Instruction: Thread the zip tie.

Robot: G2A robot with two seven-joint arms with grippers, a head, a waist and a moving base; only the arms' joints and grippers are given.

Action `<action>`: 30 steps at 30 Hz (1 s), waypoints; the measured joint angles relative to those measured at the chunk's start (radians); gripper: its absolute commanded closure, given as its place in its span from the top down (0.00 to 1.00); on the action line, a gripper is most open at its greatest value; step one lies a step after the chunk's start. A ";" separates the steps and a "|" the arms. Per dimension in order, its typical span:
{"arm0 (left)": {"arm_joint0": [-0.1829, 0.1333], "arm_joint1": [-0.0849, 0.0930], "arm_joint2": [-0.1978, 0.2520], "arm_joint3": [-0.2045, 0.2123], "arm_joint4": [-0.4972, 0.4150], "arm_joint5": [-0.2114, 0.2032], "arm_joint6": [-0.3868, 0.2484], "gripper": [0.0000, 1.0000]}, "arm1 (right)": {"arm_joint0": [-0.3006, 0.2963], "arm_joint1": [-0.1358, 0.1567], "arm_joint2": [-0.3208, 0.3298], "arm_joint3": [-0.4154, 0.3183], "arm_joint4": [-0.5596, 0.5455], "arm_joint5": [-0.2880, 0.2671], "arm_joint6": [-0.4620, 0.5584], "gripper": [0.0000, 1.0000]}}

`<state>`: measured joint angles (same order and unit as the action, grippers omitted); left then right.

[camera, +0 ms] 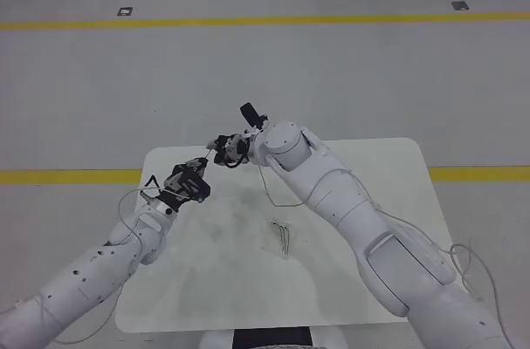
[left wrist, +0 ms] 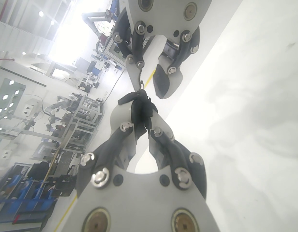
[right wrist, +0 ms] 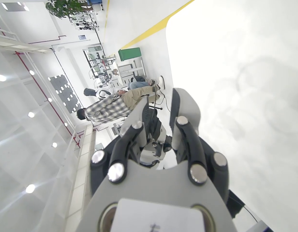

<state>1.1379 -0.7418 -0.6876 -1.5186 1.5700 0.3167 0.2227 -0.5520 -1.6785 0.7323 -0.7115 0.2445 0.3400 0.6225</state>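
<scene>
Left claw (left wrist: 139,106), fingers together, clamps the zip tie (left wrist: 141,84) above the table (camera: 378,174). The tie's long axis runs straight toward the right claw (left wrist: 149,83), whose fingers stand apart; the free end lies beside one finger.

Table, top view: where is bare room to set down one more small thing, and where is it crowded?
Free: the far right corner of the table, between the right arm and the edge; also the near strip between the loose zip ties and the near edge. Crowded: the far left corner, where both arms' jaws meet.
</scene>
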 measured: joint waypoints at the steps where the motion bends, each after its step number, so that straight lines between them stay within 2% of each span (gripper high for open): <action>1: 0.001 0.000 -0.001 0.001 0.000 -0.002 0.001 0.00 | -0.001 0.001 0.003 0.000 0.000 0.000 -0.003 1.00; 7: 0.010 -0.005 -0.015 -0.001 -0.014 -0.009 0.002 0.00 | -0.009 0.010 0.026 -0.007 -0.010 0.000 -0.022 1.00; 9: 0.019 -0.008 -0.029 -0.008 -0.066 -0.021 0.014 0.00 | -0.012 0.016 0.038 -0.016 -0.021 0.000 -0.039 1.00; 11: 0.033 -0.012 -0.052 -0.012 -0.163 -0.053 0.045 0.00 | -0.022 0.027 0.057 -0.027 -0.041 -0.006 -0.065 1.00; 12: 0.040 -0.013 -0.064 -0.016 -0.217 -0.075 0.063 0.00 | -0.028 0.032 0.065 -0.031 -0.053 -0.011 -0.073 1.00; 13: 0.049 -0.015 -0.081 -0.018 -0.297 -0.113 0.087 0.00 | -0.035 0.039 0.075 -0.034 -0.068 -0.017 -0.081 1.00; 16: 0.067 -0.013 -0.122 -0.009 -0.445 -0.219 0.140 0.00 | -0.054 0.053 0.100 -0.042 -0.091 -0.015 -0.092 1.00; 19: 0.088 -0.009 -0.158 -0.002 -0.548 -0.325 0.178 0.00 | -0.062 0.059 0.114 -0.047 -0.091 -0.007 -0.094 1.00; 21: 0.092 -0.007 -0.168 0.001 -0.571 -0.370 0.186 0.00 | -0.062 0.058 0.114 -0.047 -0.091 -0.007 -0.094 1.00; 28: 0.092 -0.008 -0.167 -0.001 -0.566 -0.360 0.185 0.00 | -0.062 0.058 0.113 -0.047 -0.091 -0.008 -0.094 1.00; 30: 0.096 -0.013 -0.180 -0.007 -0.600 -0.393 0.166 0.00 | -0.062 0.058 0.113 -0.047 -0.091 -0.008 -0.094 1.00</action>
<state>1.2337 -0.7549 -0.8673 -1.5259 0.9705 -0.0760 0.3888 -0.6139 -1.6203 0.8456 -0.7587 0.1536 0.3321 0.5284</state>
